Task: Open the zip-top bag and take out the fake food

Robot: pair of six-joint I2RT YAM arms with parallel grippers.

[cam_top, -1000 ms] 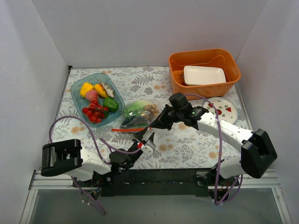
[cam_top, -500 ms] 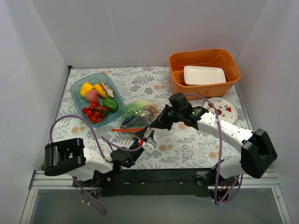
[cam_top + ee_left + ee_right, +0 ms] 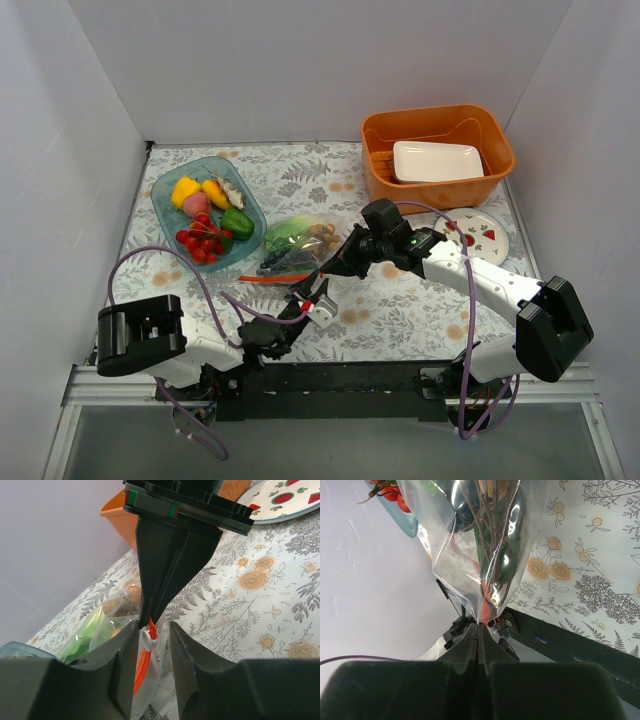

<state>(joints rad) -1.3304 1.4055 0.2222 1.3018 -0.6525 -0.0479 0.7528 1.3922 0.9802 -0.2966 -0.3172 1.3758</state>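
Note:
The zip-top bag (image 3: pixel 295 243) lies at mid-table. Inside it are the fake food pieces: light-green lettuce (image 3: pixel 283 232), brown pieces (image 3: pixel 322 233) and dark round pieces. Its red-orange zip strip (image 3: pixel 262 278) runs along the near edge. My right gripper (image 3: pixel 481 626) is shut on the bag's corner at the strip (image 3: pixel 485 611) and holds it lifted. In the left wrist view my left gripper (image 3: pixel 152 655) is open. Its jaws stand on either side of the white zip slider (image 3: pixel 146 639) and the strip (image 3: pixel 142 662), just below the right gripper's tips (image 3: pixel 151 617).
A teal tray (image 3: pixel 165 215) at the left holds a yellow pepper, cherry tomatoes and a green pepper. An orange basket (image 3: pixel 440 125) with a white dish (image 3: pixel 437 160) stands at the back right. A patterned plate (image 3: pixel 480 238) lies in front of it. White walls enclose the table.
My left arm has shifted slightly, bringing its gripper a little closer to the bag's corner. The right arm and the bag have hardly moved.

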